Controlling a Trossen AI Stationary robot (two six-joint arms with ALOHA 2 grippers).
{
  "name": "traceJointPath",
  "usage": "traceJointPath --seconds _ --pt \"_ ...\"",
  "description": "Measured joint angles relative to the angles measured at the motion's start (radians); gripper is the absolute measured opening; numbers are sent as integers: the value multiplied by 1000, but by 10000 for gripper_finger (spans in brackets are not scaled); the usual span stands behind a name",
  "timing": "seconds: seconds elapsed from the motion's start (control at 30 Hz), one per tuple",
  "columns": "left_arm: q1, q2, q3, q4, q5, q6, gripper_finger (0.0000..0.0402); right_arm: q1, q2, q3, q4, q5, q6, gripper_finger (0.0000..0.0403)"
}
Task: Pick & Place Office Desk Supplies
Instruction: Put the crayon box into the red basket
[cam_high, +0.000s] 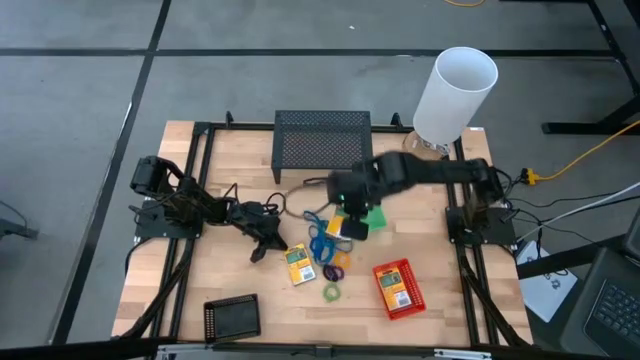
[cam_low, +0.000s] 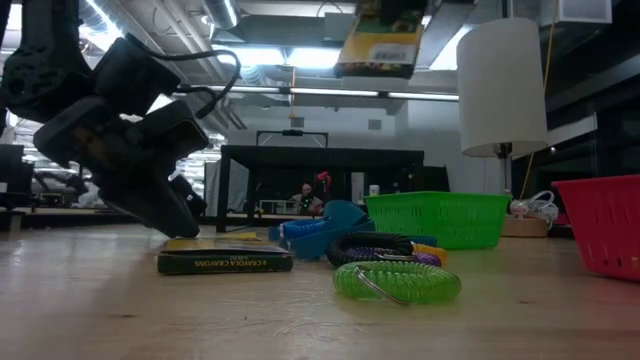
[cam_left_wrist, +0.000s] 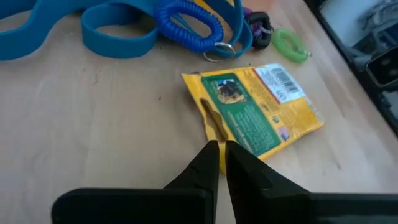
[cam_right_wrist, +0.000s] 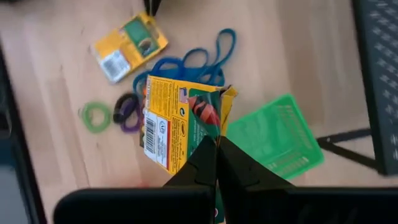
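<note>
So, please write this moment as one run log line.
right gripper: shut on crayon pack, lifted | left gripper: shut, at second crayon pack on table

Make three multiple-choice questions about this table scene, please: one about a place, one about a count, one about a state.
1. Where does the black basket stand?
A. At the table's near edge, on the left arm's side
B. Beside the white cylinder
C. Inside the red basket

2. How many crayon packs show in the high view?
A. One
B. Three
C. Five

3. What is the state of the right gripper?
A. Wide open above the table
B. Shut on a crayon pack, lifted off the table
C. Shut, holding nothing

Answers: 1 A, it sits near the front left corner. 2 B, one is held, one lies on the wood, one is in the red basket. 3 B, the fingers pinch the pack's edge above the green basket.
</note>
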Motion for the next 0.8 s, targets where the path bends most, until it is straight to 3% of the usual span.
traceJointPath --seconds 0.27,0.5,0.8 --pt "-8 0 0 19 0 -56 24 -152 0 -50 -44 -234 -340 0" --pt "-41 0 0 166 -5 -149 24 -201 0 -162 -100 -397 -514 0" --pt "-119 0 19 245 -214 -249 24 -203 -37 -323 -99 -507 -669 0"
